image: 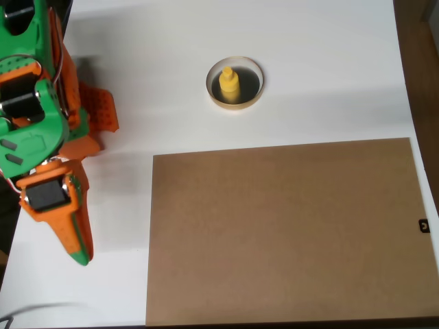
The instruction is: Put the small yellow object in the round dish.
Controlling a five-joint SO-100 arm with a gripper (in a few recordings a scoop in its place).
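One overhead view covered the whole scene. A small yellow object (229,84), a bright plastic piece with a wider round base and a narrower knob on top, stood upright inside the round dish (234,82), a shallow circular dish with a pale cream rim and a dark inside. The yellow piece sat roughly at the dish's middle, a little toward the left side, with dark floor showing around it, most of all on the right. The dish rested on the white table (309,62), in the upper middle of the picture, just above the top edge of a large rectangular sheet of brown cardboard (288,233) that lay flat and covered most of the lower right part of the table.

At the left edge of the picture was the green and orange robot arm (41,116), its plastic body parts running from the top left corner downward, with black motor blocks set into it. The gripper (75,240), a tapered orange and green part, pointed toward the bottom of the picture and slightly to the right, over bare white table and well apart from both the dish and the cardboard. Its fingers lay close along one another with no gap visible between them and nothing held there, so it appeared to be closed and empty. An orange ribbed plate (99,110) stuck out from the arm toward the right.
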